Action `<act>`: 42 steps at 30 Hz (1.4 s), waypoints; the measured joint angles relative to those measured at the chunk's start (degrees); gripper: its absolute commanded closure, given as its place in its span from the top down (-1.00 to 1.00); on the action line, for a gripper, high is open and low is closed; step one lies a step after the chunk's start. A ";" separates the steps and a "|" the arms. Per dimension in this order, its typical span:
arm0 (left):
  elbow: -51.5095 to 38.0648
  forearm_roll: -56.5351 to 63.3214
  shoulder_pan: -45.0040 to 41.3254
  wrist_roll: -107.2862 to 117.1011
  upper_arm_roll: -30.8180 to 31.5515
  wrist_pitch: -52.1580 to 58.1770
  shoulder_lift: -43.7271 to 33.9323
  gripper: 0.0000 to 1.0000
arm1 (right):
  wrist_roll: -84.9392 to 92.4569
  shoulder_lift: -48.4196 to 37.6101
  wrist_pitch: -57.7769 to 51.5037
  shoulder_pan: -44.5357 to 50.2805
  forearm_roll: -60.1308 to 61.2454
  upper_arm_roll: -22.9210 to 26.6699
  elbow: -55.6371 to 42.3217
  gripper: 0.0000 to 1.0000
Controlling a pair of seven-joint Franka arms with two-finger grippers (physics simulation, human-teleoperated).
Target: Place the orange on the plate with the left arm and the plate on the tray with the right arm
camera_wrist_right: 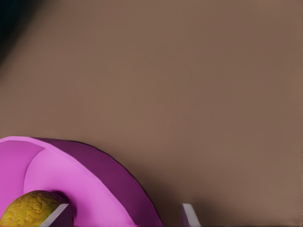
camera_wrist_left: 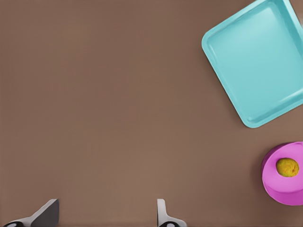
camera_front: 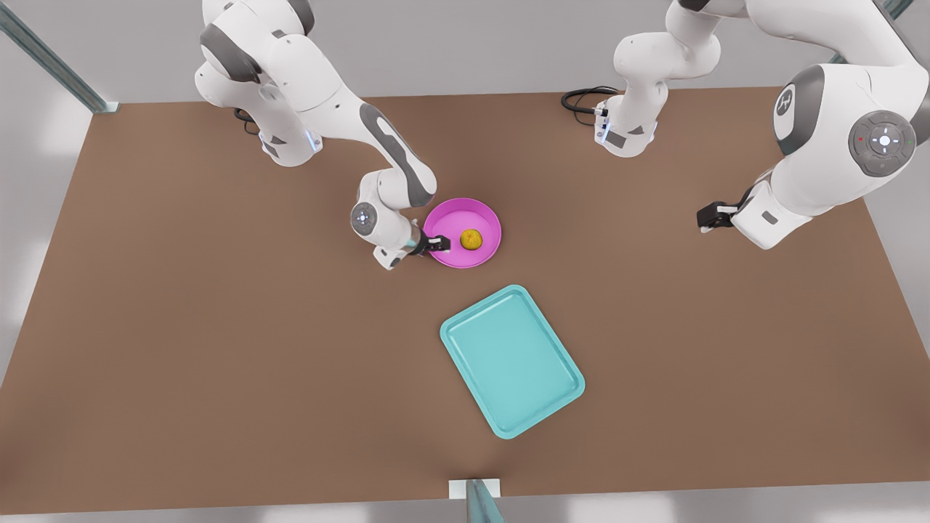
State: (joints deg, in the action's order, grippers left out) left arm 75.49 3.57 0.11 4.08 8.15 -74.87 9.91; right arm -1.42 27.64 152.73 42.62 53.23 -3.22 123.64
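Brown table (camera_front: 218, 327), pale grey floor around it, metal struts at the corners.

Orange (camera_front: 471, 238): resting inside plate (camera_front: 483, 218), near the dish's middle; also seen in left wrist view (camera_wrist_left: 287, 167) and close up in right wrist view (camera_wrist_right: 33, 208). Skin yellow-orange, mottled.

Plate: magenta, upright on table, near centre; visible in left wrist view (camera_wrist_left: 277, 182) and right wrist view (camera_wrist_right: 94, 179). Not on tray; brown surface between the two.

Tray (camera_front: 511, 361): teal, rectangular, turned at an angle, flat on table, nearer the camera than plate and slightly toward front view's right. Bare inside. Seen also in left wrist view (camera_wrist_left: 258, 56).

Right gripper (camera_front: 437, 242): at plate's rim on front view's left side, low over table. Fingers apart, straddling the rim, one inside beside orange, one outside; finger tips showing in right wrist view (camera_wrist_right: 57, 215). Contact with rim not confirmed.

Left gripper (camera_front: 710, 216): well apart from plate and tray, toward front view's right, raised over bare table, waiting. Fingers spread wide, nothing between them; tips visible in left wrist view (camera_wrist_left: 47, 213).

Black cables (camera_front: 585, 98) lying at far table edge by left arm's base.
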 measured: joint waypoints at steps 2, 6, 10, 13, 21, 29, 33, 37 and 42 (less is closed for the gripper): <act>0.01 0.00 0.02 -0.31 0.00 0.01 0.04 1.00 | -0.17 0.07 0.18 0.00 0.03 -0.34 0.41 0.49; 0.00 0.00 0.05 -0.83 0.00 0.03 0.12 1.00 | -0.46 0.01 0.35 0.01 0.06 -1.25 0.65 0.17; 0.03 0.00 0.07 -1.24 0.00 0.04 0.11 1.00 | -0.52 -0.13 0.41 0.02 0.22 -1.45 0.65 -0.42; 0.03 0.00 0.05 -1.50 0.00 0.04 0.11 1.00 | -0.25 -0.29 0.25 0.01 0.48 -1.48 0.64 -0.57; 0.04 0.00 0.07 -2.01 0.00 0.07 0.21 1.00 | -0.01 -2.70 -0.41 -0.33 0.54 -1.53 0.40 -0.57; 0.04 0.00 0.07 -2.32 0.00 0.20 0.18 1.00 | -0.03 -6.90 -0.44 -2.09 0.50 -1.50 -0.73 -0.57; 0.02 0.00 0.07 -2.42 0.00 0.39 0.17 1.00 | -0.04 -6.74 -0.58 -6.74 0.49 -1.45 -4.76 -0.57; 0.00 0.00 0.07 -2.50 0.00 0.48 0.18 1.00 | -0.04 -1.80 -0.71 -10.75 0.44 -1.38 -12.85 -0.57; 0.02 0.00 0.07 -2.58 0.00 0.53 0.18 1.00 | 0.08 9.43 -2.63 -15.64 -0.03 -1.27 -28.27 -0.57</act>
State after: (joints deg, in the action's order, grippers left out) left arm 75.50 3.57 0.17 1.50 8.15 -74.34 10.08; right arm -1.34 37.07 150.10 26.98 53.20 -4.49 95.37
